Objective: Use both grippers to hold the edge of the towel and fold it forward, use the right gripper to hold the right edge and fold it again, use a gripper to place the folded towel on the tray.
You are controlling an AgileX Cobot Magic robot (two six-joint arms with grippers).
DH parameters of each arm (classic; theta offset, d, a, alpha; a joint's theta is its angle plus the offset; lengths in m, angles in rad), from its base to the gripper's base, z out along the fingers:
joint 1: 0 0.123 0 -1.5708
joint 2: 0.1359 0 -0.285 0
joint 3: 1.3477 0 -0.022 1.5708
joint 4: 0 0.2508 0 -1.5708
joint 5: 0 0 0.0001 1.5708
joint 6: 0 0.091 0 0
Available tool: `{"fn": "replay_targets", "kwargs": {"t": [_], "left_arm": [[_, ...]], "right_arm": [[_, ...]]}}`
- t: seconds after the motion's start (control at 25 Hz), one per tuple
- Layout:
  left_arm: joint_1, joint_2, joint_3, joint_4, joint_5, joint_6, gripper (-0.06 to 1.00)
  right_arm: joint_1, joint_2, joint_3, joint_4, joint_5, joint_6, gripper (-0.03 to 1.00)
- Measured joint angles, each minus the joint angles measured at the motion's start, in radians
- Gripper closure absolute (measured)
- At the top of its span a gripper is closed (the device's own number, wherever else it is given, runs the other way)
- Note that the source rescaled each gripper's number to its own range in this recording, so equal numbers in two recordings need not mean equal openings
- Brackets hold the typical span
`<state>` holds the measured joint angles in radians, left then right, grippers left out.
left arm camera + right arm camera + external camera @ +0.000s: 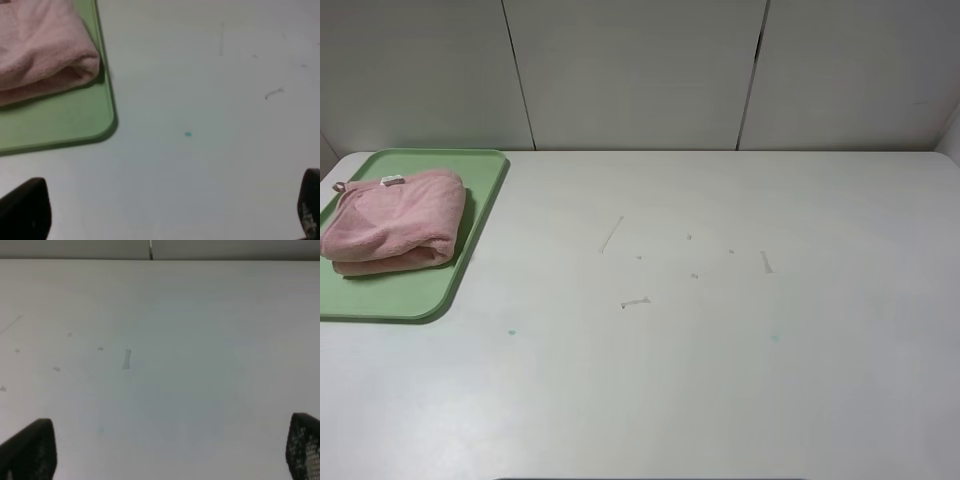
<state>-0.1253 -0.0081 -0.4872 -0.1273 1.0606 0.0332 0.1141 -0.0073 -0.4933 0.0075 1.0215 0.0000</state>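
The pink towel (pixel 392 221) lies folded on the light-green tray (pixel 420 298) at the table's far left, its white label and corner loop facing the back. The left wrist view shows the same towel (pixel 42 52) on the tray (pixel 60 122), well away from my left gripper (pixel 167 212), which is open and empty over bare table. My right gripper (pixel 170 452) is also open with nothing between its fingers, above the white tabletop. Neither arm appears in the exterior high view.
The white table (pixel 720 330) carries only small scuff marks (pixel 635 301) and tiny teal specks (pixel 512 332). A pale panelled wall (pixel 640 70) stands behind the table's back edge.
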Motion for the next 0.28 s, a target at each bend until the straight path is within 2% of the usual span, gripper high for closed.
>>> {"fn": "replay_targets", "kwargs": {"t": [0.28], "left_arm": [[-0.013,0.0,0.0,0.0,0.0,0.0,-0.05]], "right_arm": [[0.0,0.0,0.0,0.0,0.0,0.0,-0.03]]}}
